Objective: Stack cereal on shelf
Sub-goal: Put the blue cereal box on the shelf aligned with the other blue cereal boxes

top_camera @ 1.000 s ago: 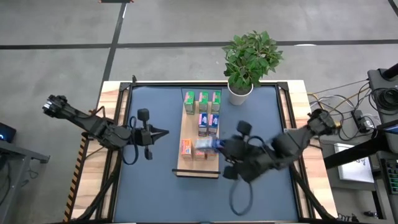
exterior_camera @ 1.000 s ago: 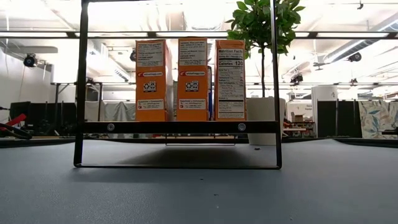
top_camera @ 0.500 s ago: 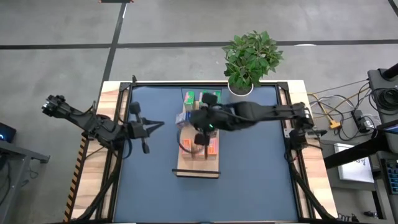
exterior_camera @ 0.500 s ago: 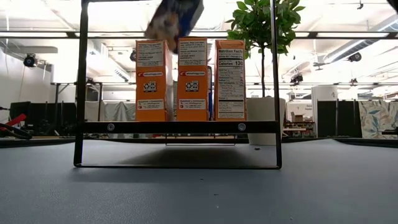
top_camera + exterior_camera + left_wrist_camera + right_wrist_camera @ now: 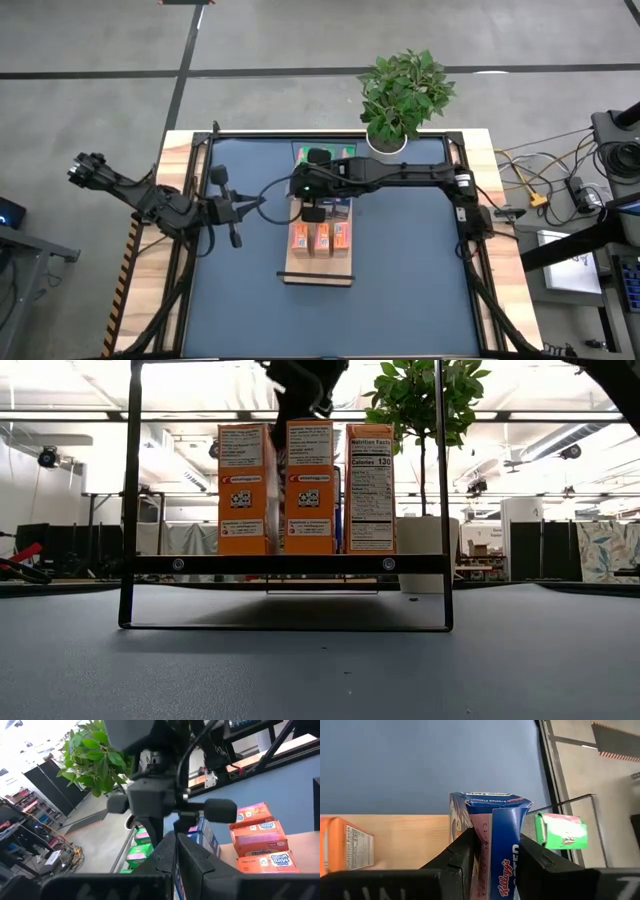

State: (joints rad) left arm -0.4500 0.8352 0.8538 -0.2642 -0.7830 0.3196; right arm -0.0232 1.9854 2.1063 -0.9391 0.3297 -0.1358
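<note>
While the right arm stretches from the right edge of the overhead frame toward its centre, the right tool (image 5: pixel 312 190) hangs over the middle of the shelf (image 5: pixel 318 272), its fingers (image 5: pixel 462 851) pinching a blue-purple cereal box (image 5: pixel 501 850) whose crumpled top flap shows between them in the right wrist view. A long light-wood board, the shelf lies lengthwise at the centre of the blue desk (image 5: pixel 410 290), a dark strip along its lower short end. Three orange-red boxes (image 5: pixel 320 238) stand side by side on the lower half of the board; in the low view they fill the middle of the frame, upright on the dark strip, printed panels facing the camera. Green boxes (image 5: pixel 343 152) sit at the board's upper end, partly hidden by the arm, with further blue-purple boxes (image 5: pixel 340 208) just below the tool. At centre left of the overhead frame, the left arm reaches in over the desk, its left tool (image 5: pixel 258 205) pointing toward the board, apart from it, fingers pressed together. A potted plant (image 5: pixel 403 92) stands at the desk's upper right.
</note>
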